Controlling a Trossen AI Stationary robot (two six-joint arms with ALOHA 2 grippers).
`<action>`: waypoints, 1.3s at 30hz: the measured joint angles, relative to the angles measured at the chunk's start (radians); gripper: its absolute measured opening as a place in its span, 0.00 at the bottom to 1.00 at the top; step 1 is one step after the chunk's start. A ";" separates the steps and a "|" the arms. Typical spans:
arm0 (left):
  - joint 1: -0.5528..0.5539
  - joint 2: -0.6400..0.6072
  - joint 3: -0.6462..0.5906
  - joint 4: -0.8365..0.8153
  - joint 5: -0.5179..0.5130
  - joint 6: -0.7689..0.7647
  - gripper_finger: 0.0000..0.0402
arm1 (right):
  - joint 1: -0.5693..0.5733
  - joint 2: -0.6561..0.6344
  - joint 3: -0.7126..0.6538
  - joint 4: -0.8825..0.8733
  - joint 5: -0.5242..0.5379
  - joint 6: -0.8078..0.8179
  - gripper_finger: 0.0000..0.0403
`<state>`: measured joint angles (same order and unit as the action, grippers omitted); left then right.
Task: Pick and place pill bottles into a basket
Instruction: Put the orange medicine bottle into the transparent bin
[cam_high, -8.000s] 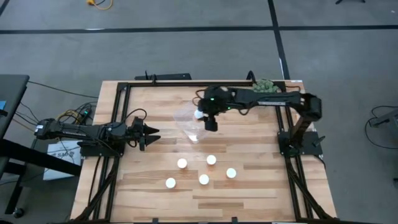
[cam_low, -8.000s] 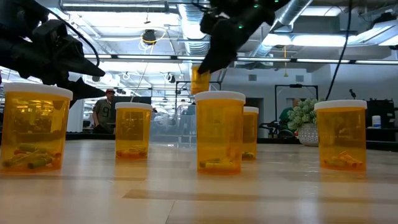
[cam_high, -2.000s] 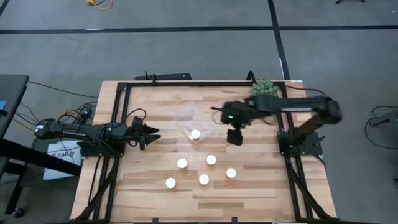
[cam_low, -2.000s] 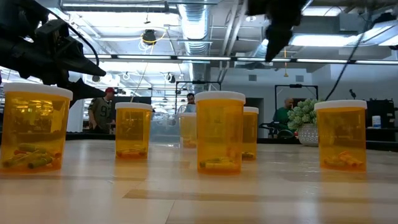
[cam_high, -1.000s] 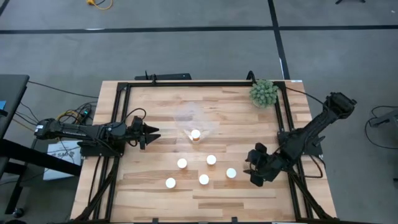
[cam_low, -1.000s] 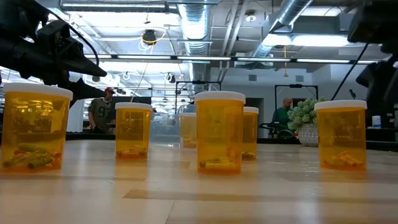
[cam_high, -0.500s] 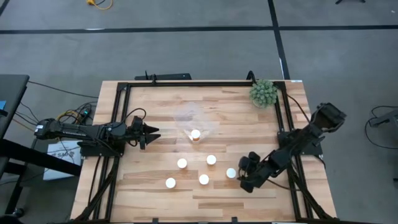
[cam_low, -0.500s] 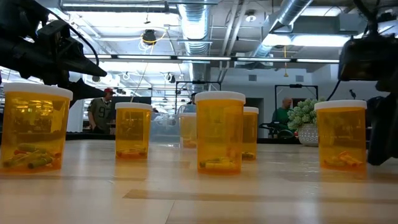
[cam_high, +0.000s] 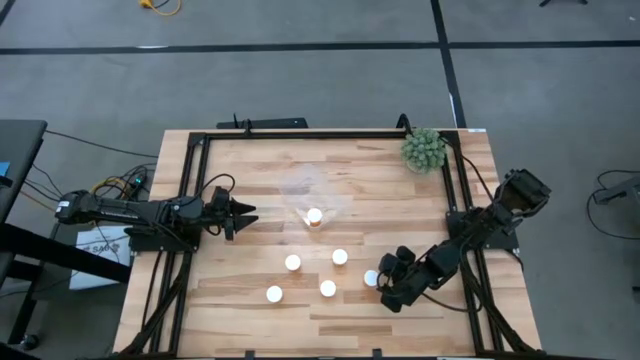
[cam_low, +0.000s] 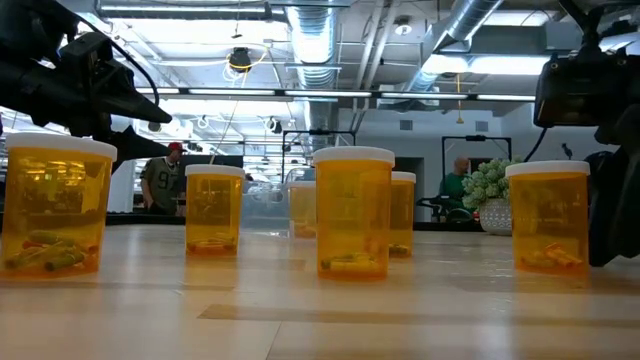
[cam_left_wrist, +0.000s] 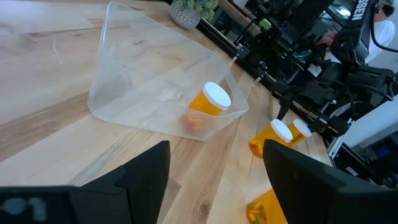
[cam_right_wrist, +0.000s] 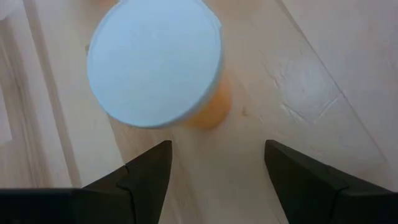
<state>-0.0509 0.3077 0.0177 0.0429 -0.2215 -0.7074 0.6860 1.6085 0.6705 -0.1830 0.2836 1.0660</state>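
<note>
- The right hand hangs low over the bench toward its front right corner, fingers spread, holding nothing.
- Its fingers are still short of a pill bottle, seen from above in the right wrist view as a white cap over an orange body; they do not touch it.
- That bottle is the rightmost of five pill bottles standing loose in the front half of the bench.
- A sixth bottle sits inside the clear basket near the middle of the bench; in the low view it stands upright.
- The left hand waits at the left edge of the bench, fingers parted and empty, pointing toward the basket.
- A green plant ball sits at the back right corner.
- People stand in the room beyond the bench.
</note>
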 joint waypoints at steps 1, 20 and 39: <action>0.000 0.000 0.000 0.000 0.000 0.000 0.61 | -0.001 0.000 0.001 -0.004 -0.003 0.000 0.62; 0.000 0.000 0.000 -0.003 0.012 -0.016 0.61 | -0.037 -0.115 0.105 -0.292 -0.109 -0.227 0.62; 0.000 0.000 0.000 -0.005 0.016 -0.013 0.61 | -0.178 -0.115 0.250 -0.488 -0.260 -0.385 0.62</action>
<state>-0.0511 0.3080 0.0181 0.0380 -0.2054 -0.7204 0.5080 1.4933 0.9207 -0.6713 0.0236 0.6808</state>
